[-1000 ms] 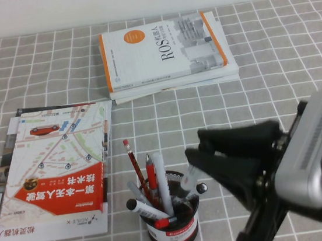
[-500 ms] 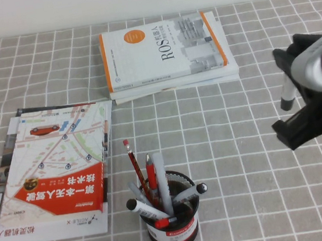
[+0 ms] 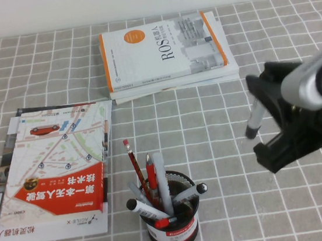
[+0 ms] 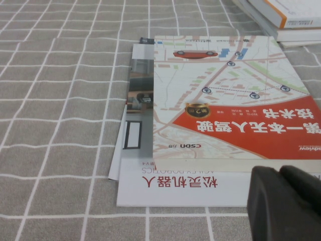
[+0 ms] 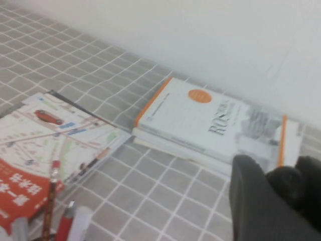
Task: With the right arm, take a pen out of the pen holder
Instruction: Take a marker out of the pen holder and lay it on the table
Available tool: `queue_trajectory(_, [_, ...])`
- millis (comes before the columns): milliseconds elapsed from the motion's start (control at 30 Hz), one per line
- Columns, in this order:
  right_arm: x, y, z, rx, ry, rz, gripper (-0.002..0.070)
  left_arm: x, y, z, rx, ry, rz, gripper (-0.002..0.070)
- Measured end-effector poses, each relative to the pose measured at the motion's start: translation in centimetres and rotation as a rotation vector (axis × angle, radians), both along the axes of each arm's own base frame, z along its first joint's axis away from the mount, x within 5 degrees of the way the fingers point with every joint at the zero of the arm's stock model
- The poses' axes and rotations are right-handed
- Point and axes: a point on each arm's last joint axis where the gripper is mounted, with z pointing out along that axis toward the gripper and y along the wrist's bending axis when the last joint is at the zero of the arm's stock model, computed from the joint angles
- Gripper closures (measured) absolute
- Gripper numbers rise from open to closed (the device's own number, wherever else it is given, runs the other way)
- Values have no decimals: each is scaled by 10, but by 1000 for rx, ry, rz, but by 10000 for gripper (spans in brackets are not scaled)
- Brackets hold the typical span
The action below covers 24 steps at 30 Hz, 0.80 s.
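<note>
One pen (image 3: 253, 120) clamped in right gripper (image 3: 270, 122), well right of holder (image 3: 173, 230); about six more pens (image 3: 160, 182) standing inside. Two book stacks: "ROS" stack (image 3: 164, 52) behind, "CSDN" stack (image 3: 58, 168) at left, beside left gripper (image 4: 278, 175), its state impossible to tell.

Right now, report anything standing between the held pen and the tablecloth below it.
Nothing visible: the right gripper holds the pen over bare tablecloth, right of the pen holder. Left gripper sits by the map book.
</note>
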Motion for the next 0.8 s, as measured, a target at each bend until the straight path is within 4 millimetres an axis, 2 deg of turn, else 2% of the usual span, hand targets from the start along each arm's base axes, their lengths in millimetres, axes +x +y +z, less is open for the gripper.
queue_trajectory(167, [7,-3,-17,101,43,17,557,0,0,0,0,0,0,678])
queue_trajectory(500, [38,-25,-27,237,194,82,557,0,0,0,0,0,0,678])
queue_trajectory(800, [66,-25,-72,223,540,150,557,0,0,0,0,0,0,678])
